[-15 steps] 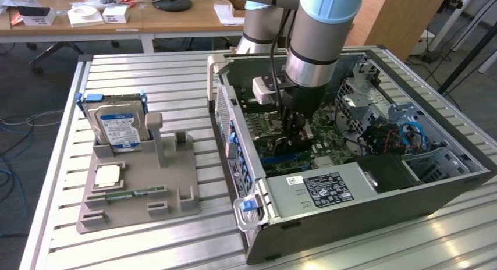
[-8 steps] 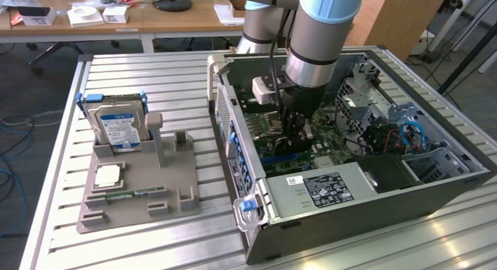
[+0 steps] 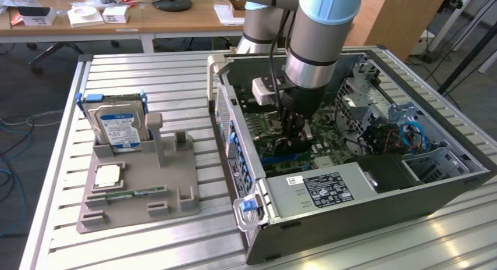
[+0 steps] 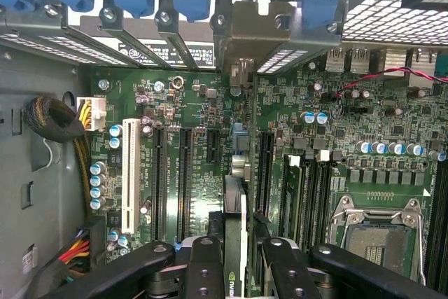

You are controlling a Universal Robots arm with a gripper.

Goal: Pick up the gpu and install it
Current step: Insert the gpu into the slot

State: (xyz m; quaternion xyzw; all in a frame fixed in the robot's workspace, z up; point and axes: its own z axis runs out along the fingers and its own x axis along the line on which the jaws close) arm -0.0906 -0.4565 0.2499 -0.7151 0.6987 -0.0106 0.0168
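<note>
The gpu (image 4: 235,208) shows edge-on in the wrist view as a thin dark card standing upright over the green motherboard (image 4: 196,103). It sits between the long black expansion slots, with its silvery bracket (image 4: 245,33) up against the row of slot covers at the case's rear wall. My gripper (image 4: 238,274) is shut on the card, one black finger (image 4: 203,267) on each side of it. In the exterior view the gripper (image 3: 294,130) reaches straight down into the open computer case (image 3: 435,183), and the gpu (image 3: 289,145) is a dark shape under it, low over the board.
A silver power supply (image 3: 326,188) lies close in front of the gripper and drive cages (image 3: 365,95) stand behind it. The CPU socket (image 4: 378,232) and yellow-red cables (image 4: 77,173) flank the slots. Outside the case a grey holder (image 3: 139,194) carries a hard drive (image 3: 116,124) and a memory stick (image 3: 124,194).
</note>
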